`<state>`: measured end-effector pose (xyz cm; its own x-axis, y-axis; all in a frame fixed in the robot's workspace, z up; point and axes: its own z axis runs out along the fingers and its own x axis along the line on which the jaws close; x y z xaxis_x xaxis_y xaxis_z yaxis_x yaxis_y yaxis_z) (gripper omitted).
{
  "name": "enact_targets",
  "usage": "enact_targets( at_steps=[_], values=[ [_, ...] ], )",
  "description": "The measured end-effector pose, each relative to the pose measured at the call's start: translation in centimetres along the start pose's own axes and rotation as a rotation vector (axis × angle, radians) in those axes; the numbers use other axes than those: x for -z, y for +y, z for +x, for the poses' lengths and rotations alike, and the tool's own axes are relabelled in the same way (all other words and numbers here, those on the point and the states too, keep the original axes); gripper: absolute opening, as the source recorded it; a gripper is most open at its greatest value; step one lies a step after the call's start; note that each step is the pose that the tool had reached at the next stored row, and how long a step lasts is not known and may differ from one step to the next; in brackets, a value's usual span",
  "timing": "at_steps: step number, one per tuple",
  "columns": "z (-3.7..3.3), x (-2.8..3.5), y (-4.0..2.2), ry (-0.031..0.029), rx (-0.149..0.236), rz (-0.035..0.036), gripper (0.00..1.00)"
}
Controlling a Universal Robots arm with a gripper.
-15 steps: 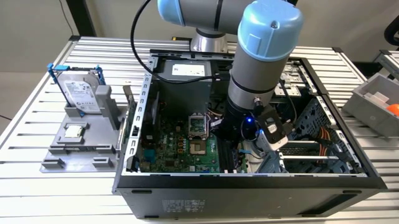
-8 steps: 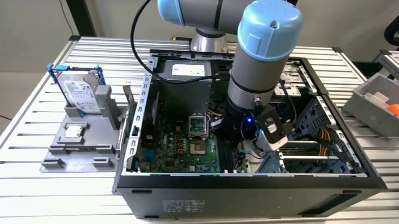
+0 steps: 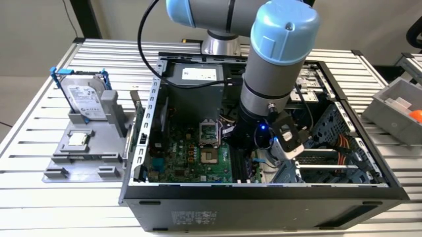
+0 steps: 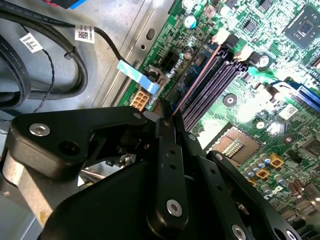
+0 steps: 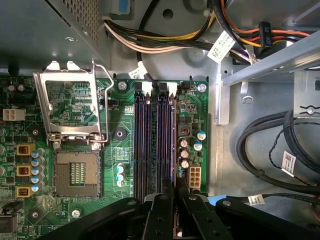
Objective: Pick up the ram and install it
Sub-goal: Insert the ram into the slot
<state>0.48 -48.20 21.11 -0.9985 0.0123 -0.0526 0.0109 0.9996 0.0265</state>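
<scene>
My gripper (image 3: 254,148) reaches down inside the open computer case (image 3: 264,190), over the green motherboard (image 3: 191,158). In both wrist views its black fingers (image 5: 162,215) are shut on the ram (image 5: 174,150), which shows edge-on as a thin brownish line (image 4: 195,80). The ram runs along the outermost of the black memory slots (image 5: 150,145), on the side nearest the white connector (image 5: 194,176), and I cannot tell whether it is seated. The other slots (image 4: 215,80) are bare.
The open processor socket (image 5: 75,172) with its raised metal frame lies beside the slots. Black cables (image 5: 280,145) loop past the board's edge. Outside the case, a grey holder (image 3: 86,158) carries a silver hard drive (image 3: 86,98) and a small square chip (image 3: 78,139). A grey bin (image 3: 396,108) stands at the exterior view's right.
</scene>
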Motion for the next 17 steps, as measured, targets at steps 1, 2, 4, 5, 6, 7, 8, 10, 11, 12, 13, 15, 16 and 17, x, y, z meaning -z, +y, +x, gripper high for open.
enact_targets(
  at_steps=[1, 2, 4, 5, 6, 7, 8, 10, 11, 12, 13, 15, 16, 17],
  values=[
    [0.0, 0.0, 0.0, 0.0, 0.0, 0.0002, 0.0],
    [0.0, 0.01, -0.01, 0.0001, 0.0, 0.0004, 0.0],
    [0.0, -0.03, 0.0, 0.0001, 0.0, 0.0004, 0.0],
    [0.0, -0.05, 0.01, 0.0001, 0.0, 0.0003, 0.0],
    [0.0, -0.06, 0.02, 0.0, 0.0, 0.0002, 0.0],
    [0.01, -0.06, 0.02, 0.0, 0.0, 0.0003, 0.0],
    [0.01, -0.07, 0.06, 0.0, 0.0, 0.0003, 0.0],
    [0.01, -0.12, 0.18, 0.0, 0.0, 0.0, 0.0],
    [0.01, -0.15, 0.21, 0.0, 0.0, -0.0001, 0.0],
    [0.01, -0.18, 0.23, 0.0, 0.0, 0.0001, 0.0],
    [0.01, -0.19, 0.23, 0.0001, 0.0, 0.0003, 0.0],
    [0.01, -0.19, 0.23, 0.0001, 0.0, 0.0005, 0.0],
    [0.01, -0.19, 0.23, 0.0001, 0.0, 0.0004, 0.0],
    [0.01, -0.2, 0.23, 0.0001, 0.0, 0.0003, 0.0]
  ],
)
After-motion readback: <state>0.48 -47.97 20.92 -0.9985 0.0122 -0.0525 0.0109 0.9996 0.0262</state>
